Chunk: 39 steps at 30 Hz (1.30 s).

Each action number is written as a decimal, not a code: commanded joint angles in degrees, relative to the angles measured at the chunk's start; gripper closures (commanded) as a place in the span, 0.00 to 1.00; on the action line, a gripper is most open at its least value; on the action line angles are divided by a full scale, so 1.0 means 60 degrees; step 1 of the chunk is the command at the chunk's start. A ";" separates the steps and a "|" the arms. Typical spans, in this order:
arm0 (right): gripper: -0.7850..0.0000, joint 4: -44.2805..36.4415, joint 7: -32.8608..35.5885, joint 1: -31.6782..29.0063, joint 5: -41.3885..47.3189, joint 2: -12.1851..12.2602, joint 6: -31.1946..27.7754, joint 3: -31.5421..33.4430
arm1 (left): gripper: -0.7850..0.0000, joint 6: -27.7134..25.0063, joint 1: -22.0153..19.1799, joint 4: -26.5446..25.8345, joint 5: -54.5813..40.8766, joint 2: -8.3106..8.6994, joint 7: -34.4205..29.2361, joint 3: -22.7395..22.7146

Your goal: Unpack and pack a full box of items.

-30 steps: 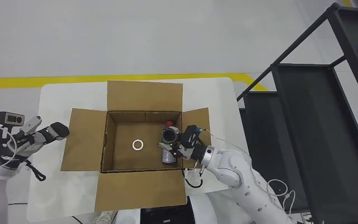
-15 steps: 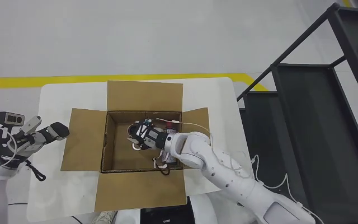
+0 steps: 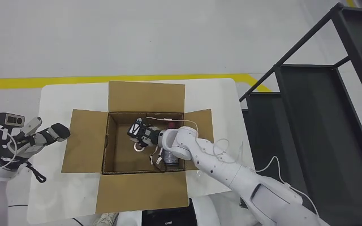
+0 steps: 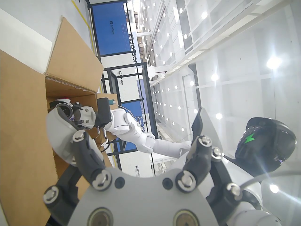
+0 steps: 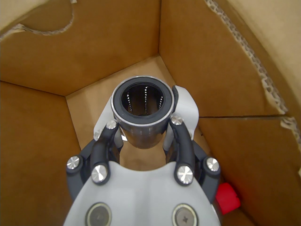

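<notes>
Top view: The cardboard box (image 3: pixel 146 97) is sitting open on the white worktop (image 3: pixel 56 96), its four flaps lying outward. A black stair frame (image 3: pixel 305 85) is standing just beside the worktop. The right arm is reaching into the box, and the right gripper (image 3: pixel 141 134) is covering part of a white ring (image 3: pixel 136 148) on the box floor. A dark can (image 3: pixel 169 159) is lying under the forearm, largely hidden. The left gripper (image 3: pixel 50 134) is hovering beyond the box's left flap.

Left wrist view: The left gripper is standing with its fingers spread wide, holding nothing, the flap just beside one finger.

Right wrist view: The right gripper is clamping a linear bearing (image 5: pixel 143 130) near an inner corner of the box. It is a steel sleeve with a black end ring, and rows of balls are showing in its bore. Contact with the floor cannot be judged. A red item (image 5: pixel 227 197) is lying by the wall, cut off by the gripper body.
</notes>
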 commanded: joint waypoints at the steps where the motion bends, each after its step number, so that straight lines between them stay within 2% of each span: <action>1: 1.00 0.0163 0.0139 0.0090 -0.0031 -0.0049 -0.0012 -0.0037 | 0.00 0.0000 0.0000 0.0000 0.0000 0.0000 0.0000 0.0000; 16: 1.00 0.0998 0.1103 0.0649 -0.0408 -0.0474 -0.0070 -0.0416 | 0.00 0.0000 0.0000 0.0000 0.0000 0.0000 0.0000 0.0000; 20: 0.55 0.1147 0.1382 0.0775 -0.0390 -0.0601 -0.0024 -0.0482 | 0.00 0.0000 0.0000 0.0000 0.0000 0.0000 0.0000 0.0000; 22: 0.05 0.1233 0.1454 0.0833 -0.0370 -0.0670 0.0013 -0.0514 | 0.00 0.0000 0.0000 0.0000 0.0000 0.0000 0.0000 0.0000; 23: 0.00 0.1286 0.1469 0.0853 -0.0358 -0.0703 0.0005 -0.0533 | 0.00 0.0000 0.0000 0.0000 0.0000 0.0000 0.0000 0.0000; 33: 0.00 0.1735 0.1597 0.0997 -0.0343 -0.0915 -0.0079 -0.0534 | 0.00 0.0000 0.0000 0.0000 0.0000 0.0000 0.0000 0.0000; 39: 0.00 0.1148 0.1577 0.0747 -0.0510 -0.0790 -0.0312 -0.0260 | 0.00 0.0000 0.0000 0.0000 0.0000 0.0000 0.0000 0.0000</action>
